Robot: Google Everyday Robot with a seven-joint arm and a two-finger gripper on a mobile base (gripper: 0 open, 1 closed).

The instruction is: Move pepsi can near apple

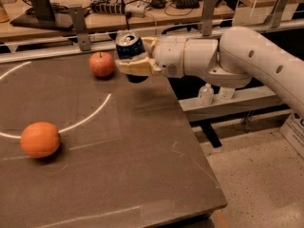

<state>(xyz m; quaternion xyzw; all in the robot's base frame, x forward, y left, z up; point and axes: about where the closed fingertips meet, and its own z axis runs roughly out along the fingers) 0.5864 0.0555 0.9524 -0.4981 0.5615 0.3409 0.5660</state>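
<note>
The dark blue pepsi can point(129, 46) with a silver top is held in my gripper point(135, 58), lifted above the dark table point(118, 141) near its far right edge. The gripper is shut on the can, with cream fingers point(135, 68) on either side of it. The small reddish apple point(101, 64) with a short stem sits on the table just left of the can, a short gap away. My white arm point(237, 61) reaches in from the right.
A larger smooth orange fruit point(40, 139) lies at the left of the table. A white curved line point(90, 115) is painted on the table. A workbench with cables and metal posts point(80, 27) runs behind. The table's right edge drops to the floor.
</note>
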